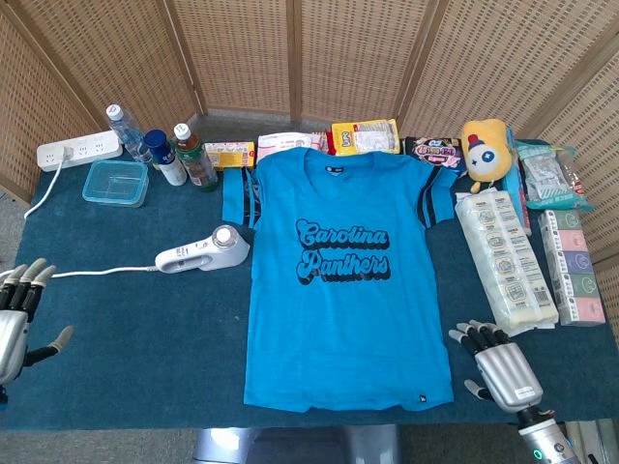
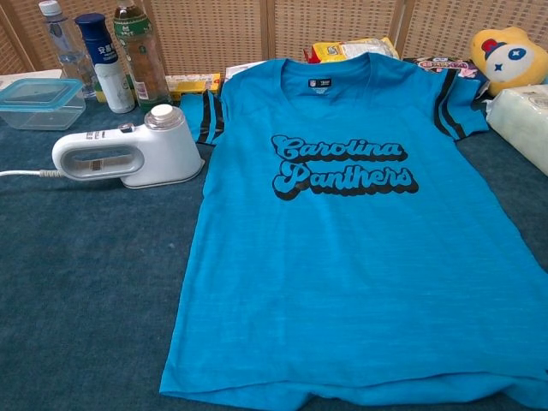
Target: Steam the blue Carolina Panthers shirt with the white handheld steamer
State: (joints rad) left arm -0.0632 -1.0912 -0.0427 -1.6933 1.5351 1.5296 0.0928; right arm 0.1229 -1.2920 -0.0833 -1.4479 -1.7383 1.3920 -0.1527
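Only the head view showed the hands: the left hand (image 1: 17,319) and right hand (image 1: 501,367) hovered empty, fingers spread, above the tabletop (image 1: 145,358). The shirt (image 1: 343,280) lay flat just left of the right hand; the steamer (image 1: 203,250) sat well beyond the left hand.
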